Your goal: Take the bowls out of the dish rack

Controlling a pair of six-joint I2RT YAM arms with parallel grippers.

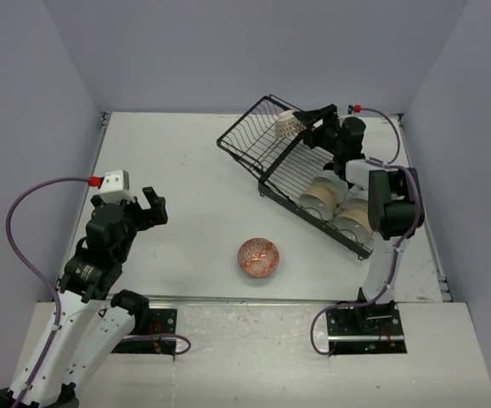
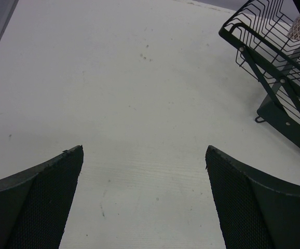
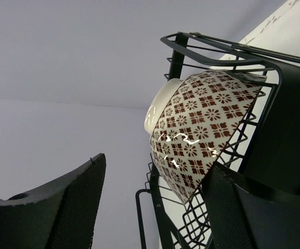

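Though the dish rack's [image 3: 287, 135] wires partly hide its rim, the brown-patterned bowl [image 3: 202, 119] sits between the right gripper's [image 3: 155, 163] parted fingers [image 3: 62, 207].

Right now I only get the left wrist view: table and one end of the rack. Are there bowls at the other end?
Observer: Yes, at least two pale bowls sit in the near end of the rack.
Operator: Any out on the table?
Observer: One orange bowl sits on the table, clear of the rack.
Operator: And the right gripper?
Observer: The right gripper is open, with a finger on either side of the brown patterned bowl at the far end.
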